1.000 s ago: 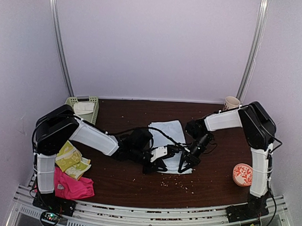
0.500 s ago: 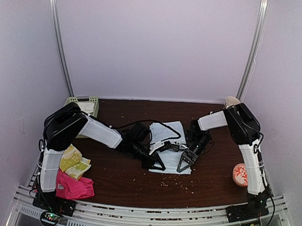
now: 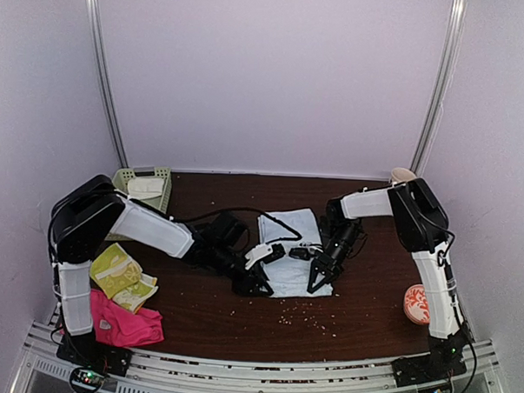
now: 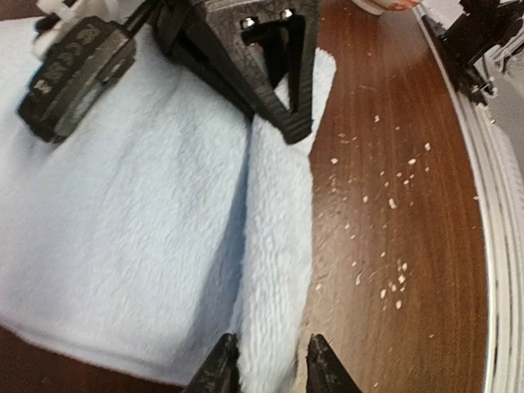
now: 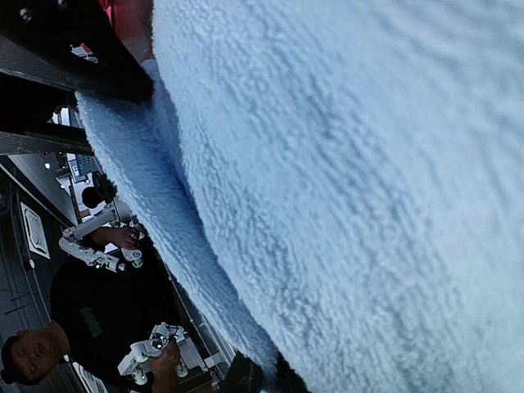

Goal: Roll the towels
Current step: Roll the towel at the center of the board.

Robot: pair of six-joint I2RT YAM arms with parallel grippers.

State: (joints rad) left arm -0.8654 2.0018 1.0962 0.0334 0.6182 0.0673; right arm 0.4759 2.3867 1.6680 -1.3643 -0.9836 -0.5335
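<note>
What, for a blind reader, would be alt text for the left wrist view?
A pale blue towel lies on a brown table, one edge folded over. The left gripper straddles the fold, jaws apart; the right gripper pinches it farther along. Pale crumbs dot the table.

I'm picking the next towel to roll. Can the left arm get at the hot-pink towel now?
Probably yes: the hot-pink towel lies exposed by that arm's base, but the left pincer first must leave the pale blue towel.
</note>
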